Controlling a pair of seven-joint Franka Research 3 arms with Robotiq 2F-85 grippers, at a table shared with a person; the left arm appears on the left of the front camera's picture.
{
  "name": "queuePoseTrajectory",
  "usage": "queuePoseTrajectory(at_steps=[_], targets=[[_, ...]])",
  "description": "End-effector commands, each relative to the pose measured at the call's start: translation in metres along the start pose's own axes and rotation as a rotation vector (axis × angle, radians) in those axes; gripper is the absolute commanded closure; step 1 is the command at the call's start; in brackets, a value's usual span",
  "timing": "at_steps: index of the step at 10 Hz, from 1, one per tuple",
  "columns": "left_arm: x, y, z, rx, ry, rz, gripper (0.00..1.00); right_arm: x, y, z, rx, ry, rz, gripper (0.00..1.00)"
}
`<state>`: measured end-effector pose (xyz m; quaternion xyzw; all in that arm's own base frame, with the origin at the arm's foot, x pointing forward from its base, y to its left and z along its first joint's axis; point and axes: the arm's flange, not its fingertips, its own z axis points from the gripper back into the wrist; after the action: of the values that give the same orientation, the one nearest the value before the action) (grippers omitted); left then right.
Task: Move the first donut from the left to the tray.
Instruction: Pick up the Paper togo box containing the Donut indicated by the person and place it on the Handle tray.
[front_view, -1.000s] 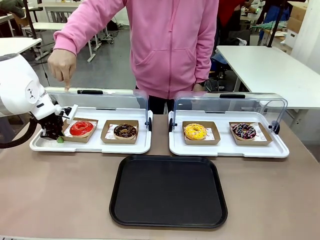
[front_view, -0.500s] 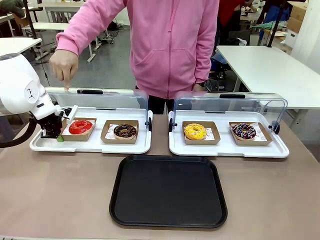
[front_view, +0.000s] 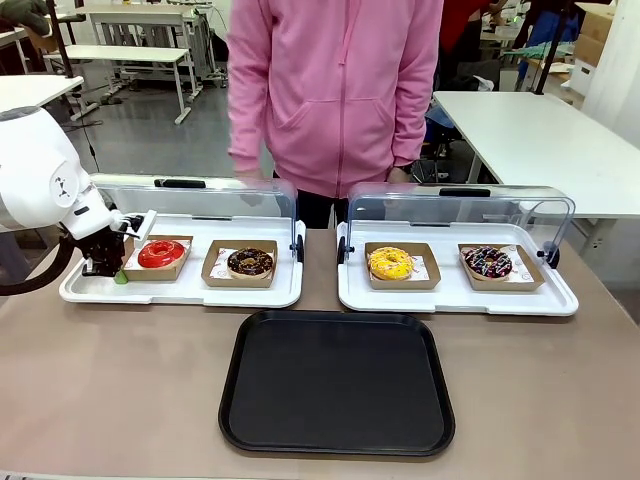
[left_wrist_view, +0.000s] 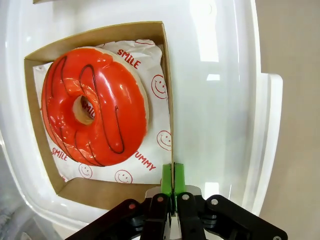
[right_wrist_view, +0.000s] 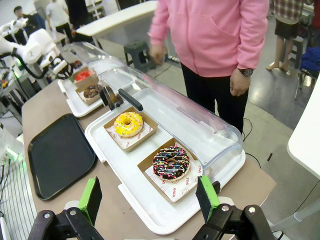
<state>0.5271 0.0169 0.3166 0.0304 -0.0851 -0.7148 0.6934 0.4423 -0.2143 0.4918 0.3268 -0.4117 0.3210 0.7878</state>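
Red donut (left_wrist_view: 95, 105) in cardboard box (left_wrist_view: 167, 90), left side of front view: light, soft, sticky glaze, easily marred. Take thin box wall, not donut. Left end effector (left_wrist_view: 172, 175) pinched on that wall. Right end effector (right_wrist_view: 150, 200) spread wide. Black tray (front_view: 337, 385) lower centre.

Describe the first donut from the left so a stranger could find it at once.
Start at the white tray with the raised clear lid on the table's left side. Two brown boxes sit in it; take the left one. Its red donut is glossy with thin dark stripes, unlike the chocolate donut beside it.
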Motion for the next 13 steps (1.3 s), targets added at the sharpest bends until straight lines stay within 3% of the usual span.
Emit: queuePoseTrajectory(at_steps=[1,8,10,13], targets=[[0.0,0.0,0.0,0.0,0.0,0.0,0.98,0.002,0.003,0.001,0.004,-0.007,0.006,0.0],[0.037,-0.025,0.079,0.187,-0.044,0.041,0.98,0.002,0.003,0.001,0.004,-0.007,0.006,0.0],[0.065,-0.042,0.103,0.163,-0.047,0.034,0.98,0.002,0.003,0.001,0.004,-0.007,0.006,0.0],[0.119,-0.078,0.107,0.11,-0.051,0.01,0.98,0.002,0.003,0.001,0.004,-0.007,0.006,0.0]])
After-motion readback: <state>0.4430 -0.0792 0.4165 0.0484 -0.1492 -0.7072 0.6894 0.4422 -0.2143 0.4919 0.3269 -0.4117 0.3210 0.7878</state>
